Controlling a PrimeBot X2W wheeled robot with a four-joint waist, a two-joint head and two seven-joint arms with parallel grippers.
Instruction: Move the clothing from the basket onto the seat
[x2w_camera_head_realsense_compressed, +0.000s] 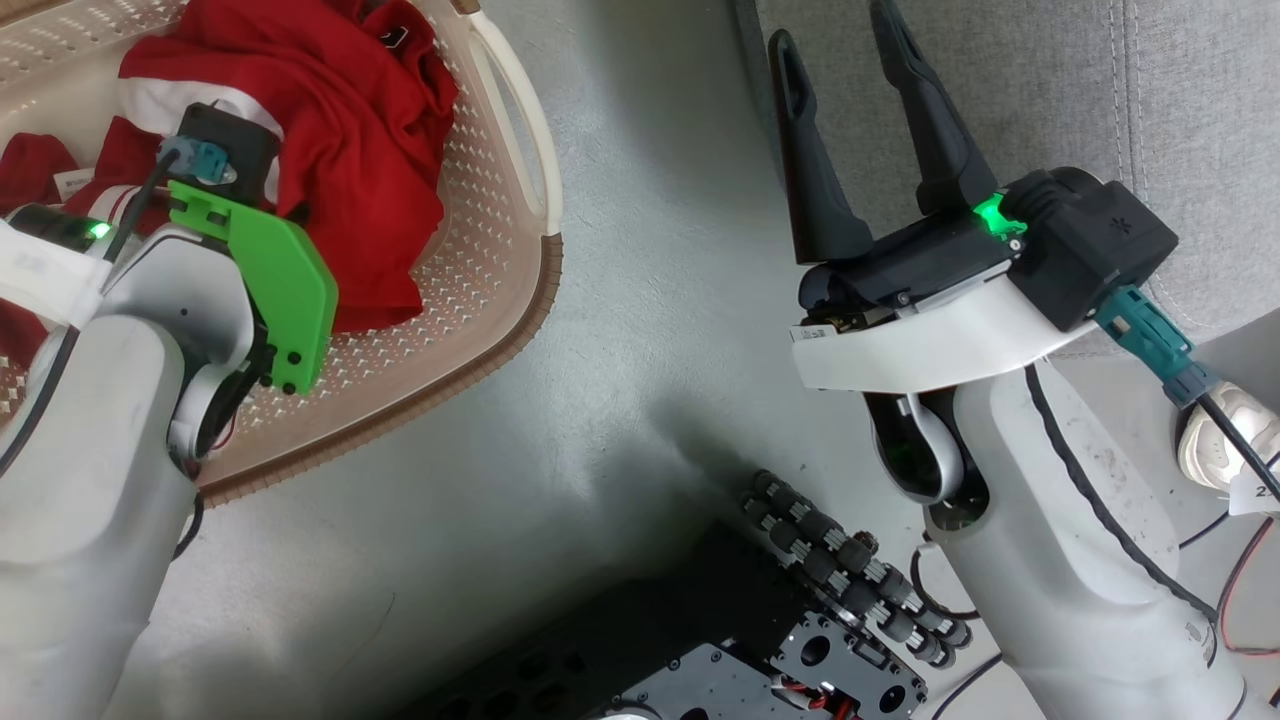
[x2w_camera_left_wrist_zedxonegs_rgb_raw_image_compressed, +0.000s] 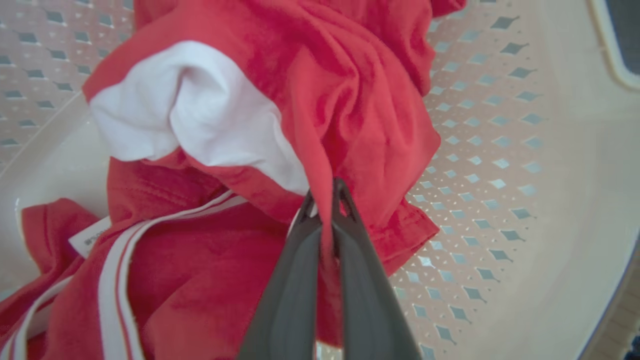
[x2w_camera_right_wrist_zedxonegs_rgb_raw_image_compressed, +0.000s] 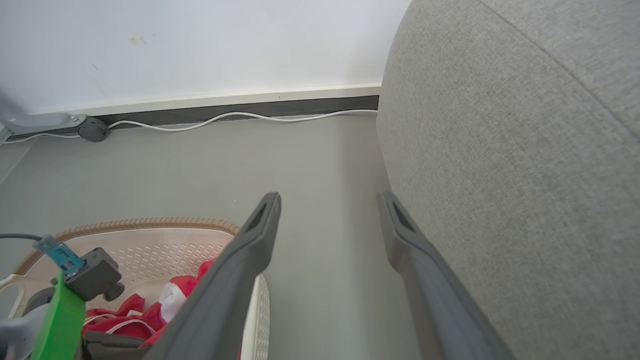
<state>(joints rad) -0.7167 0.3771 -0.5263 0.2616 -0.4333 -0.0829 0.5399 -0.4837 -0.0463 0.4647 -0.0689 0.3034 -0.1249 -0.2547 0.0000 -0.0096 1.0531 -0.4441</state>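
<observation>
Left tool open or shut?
Shut: the left tool pinches a fold of the bright red soft fabric garment inside the cream-white perforated plastic basket.

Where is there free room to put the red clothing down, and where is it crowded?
Free: the seat beside the open right gripper, and the bare floor between basket and seat. Crowded: inside the basket, where the left gripper has its jaws shut on a fold of clothing.

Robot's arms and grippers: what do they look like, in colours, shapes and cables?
Both forearms are pale grey-white shells. The right gripper has two long dark tapering fingers slotted near the tips, a green light, a black camera box and a teal connector on a black cable. The left gripper wears a bright green plate.
</observation>
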